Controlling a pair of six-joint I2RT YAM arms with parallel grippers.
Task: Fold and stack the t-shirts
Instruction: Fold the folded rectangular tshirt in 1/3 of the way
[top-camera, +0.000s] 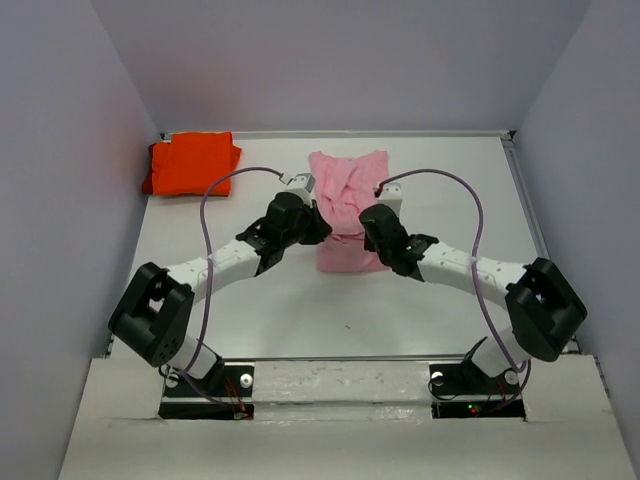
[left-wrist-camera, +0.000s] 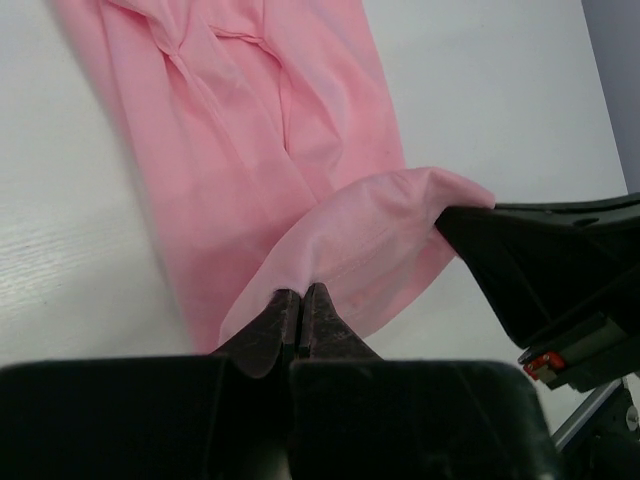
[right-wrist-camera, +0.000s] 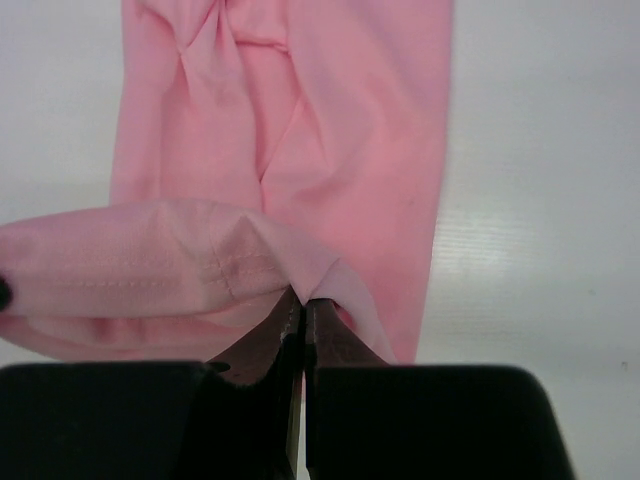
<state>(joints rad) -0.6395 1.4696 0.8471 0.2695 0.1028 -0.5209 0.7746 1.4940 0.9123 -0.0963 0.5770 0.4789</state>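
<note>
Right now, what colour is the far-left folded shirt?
Bright orange cloth t-shirt; clearest from top external.

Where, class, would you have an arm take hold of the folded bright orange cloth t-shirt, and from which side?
The folded bright orange cloth t-shirt lies flat in the far left corner, close to the left wall and the back wall, so those sides look cramped. Likely best: pinch its near right corner through all the layers, coming in low from the near right side.

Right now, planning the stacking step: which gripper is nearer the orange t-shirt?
Left. The left gripper pinches the near hem of the pink t-shirt, to the right of the folded orange t-shirt; the right gripper pinches the same hem even farther right.
</note>
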